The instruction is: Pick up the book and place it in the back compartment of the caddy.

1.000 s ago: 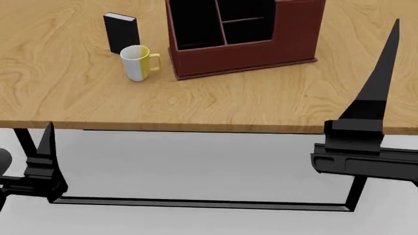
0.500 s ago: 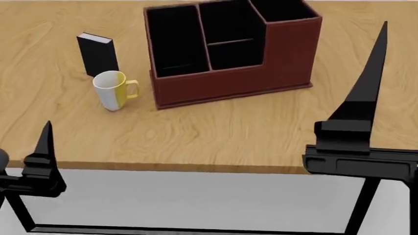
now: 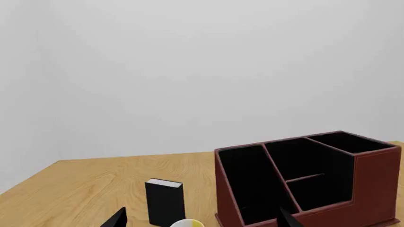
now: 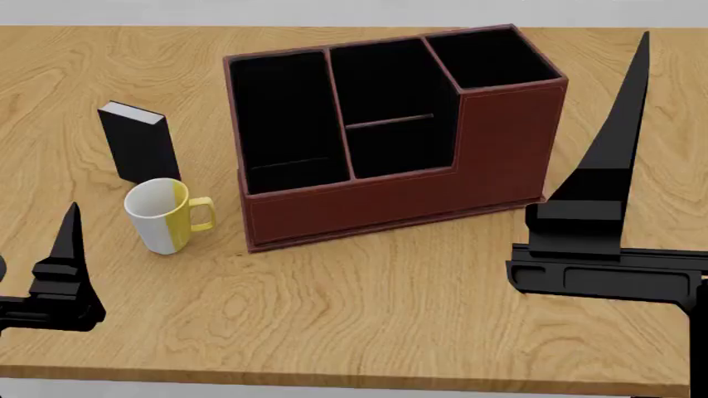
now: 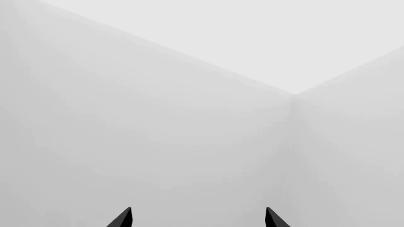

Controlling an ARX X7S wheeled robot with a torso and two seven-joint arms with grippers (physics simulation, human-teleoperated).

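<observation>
The black book (image 4: 138, 143) stands upright on the wooden table, left of the caddy (image 4: 387, 207). It also shows in the left wrist view (image 3: 165, 201). The caddy is dark red-brown with black lining. Its front compartment (image 4: 404, 151) lies in the middle column, between the thin crossbar and the low near wall, and looks empty; the left wrist view shows it too (image 3: 315, 194). My left gripper (image 4: 66, 274) is open and empty, low at the near left, with the book and mug ahead of it (image 3: 202, 211). My right gripper (image 4: 603, 199) is open and empty, right of the caddy, and faces bare wall (image 5: 198, 209).
A white-and-yellow mug (image 4: 166, 215) stands just in front of the book, left of the caddy; its rim shows in the left wrist view (image 3: 186, 223). The table's front edge (image 4: 332, 380) runs along the bottom of the head view. Grey walls lie behind the table.
The head view has shifted: caddy, book and mug now sit lower and nearer, and the table's front edge has dropped to the bottom. Both grippers now stand over the table rather than before its edge.
</observation>
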